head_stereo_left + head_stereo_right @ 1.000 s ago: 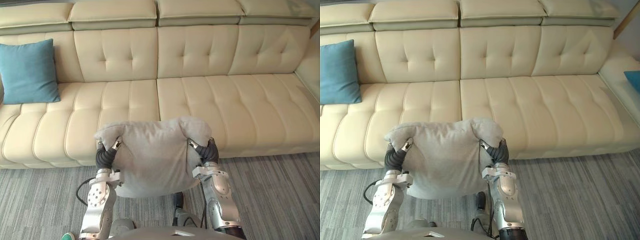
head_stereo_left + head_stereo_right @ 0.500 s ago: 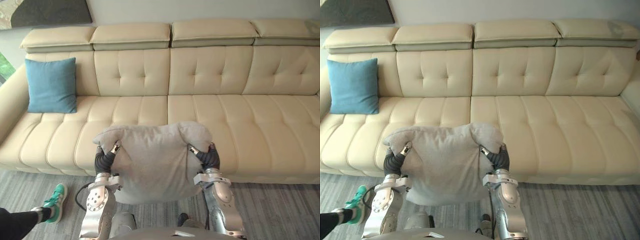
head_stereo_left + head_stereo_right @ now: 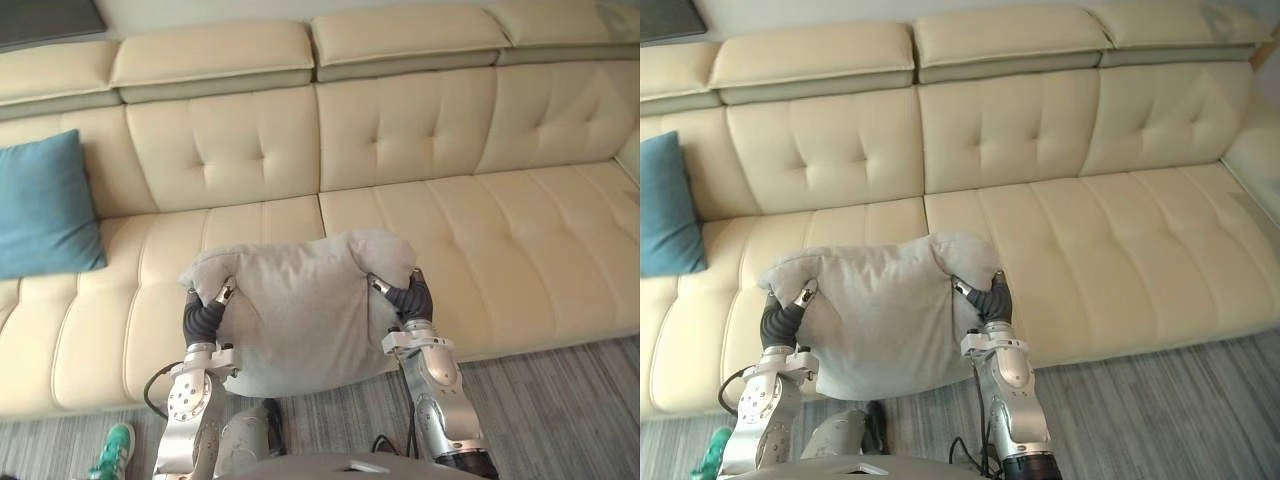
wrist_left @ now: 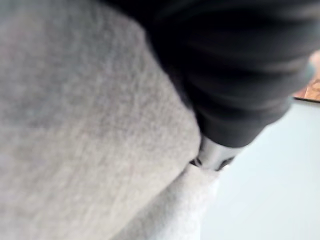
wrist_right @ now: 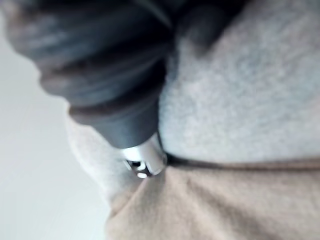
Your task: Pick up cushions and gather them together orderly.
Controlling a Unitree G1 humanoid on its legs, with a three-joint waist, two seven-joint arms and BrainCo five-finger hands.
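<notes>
Left eye view: grey cushion point(image 3: 300, 310) is off the seat, held up between both hands in front of the cream sofa point(image 3: 480, 230), over its front edge. Left hand point(image 3: 203, 318) is at the cushion's upper left corner and right hand point(image 3: 410, 298) at the upper right, with the cloth bunched over both. Both hands clasp the cloth. Blue cushion point(image 3: 45, 205) leans upright against the backrest at the sofa's left end, well apart from the grey one. A person's green shoe point(image 3: 112, 450) is on the striped carpet point(image 3: 560, 400) at lower left.

Right eye view: same layout. The blue cushion sits at the picture's left edge, with bare seat between it and the grey one.

Left wrist view: the dark cover lies against grey fabric. The hand clasps the cloth.

Right wrist view: the same, cover against grey cloth, with a beige-looking stretch of the same cloth past it.

Progress (judgement): pick-up done, gathering not. Left to do: carry the grey cushion leftward and set it beside the blue one, squared up.

Orientation: the grey cushion hangs near upright, broad face toward the head camera. Its long axis runs hand to hand, roughly along the sofa front. The top edge rises slightly toward the robot's right
</notes>
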